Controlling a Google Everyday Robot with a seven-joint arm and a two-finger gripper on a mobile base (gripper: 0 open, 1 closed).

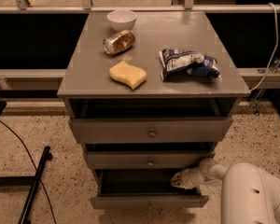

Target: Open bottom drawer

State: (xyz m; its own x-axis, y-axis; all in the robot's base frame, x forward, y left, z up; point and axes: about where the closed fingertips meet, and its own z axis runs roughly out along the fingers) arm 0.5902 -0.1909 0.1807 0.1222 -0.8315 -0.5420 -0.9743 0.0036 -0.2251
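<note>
Below, the arm (pixel 210 171) reaches leftward, jaws inside the bottom drawer (pixel 149 202).

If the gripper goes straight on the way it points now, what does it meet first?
The gripper points down and left, over the inside of the open bottom drawer. Its path looks free there; the drawer's floor would probably come first, though depth is unclear.

High frontal view, near, pincer (pixel 178 179) lower right

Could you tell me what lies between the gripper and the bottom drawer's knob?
Only the front panel of the bottom drawer, in camera view; the gripper reaches inside.
</note>
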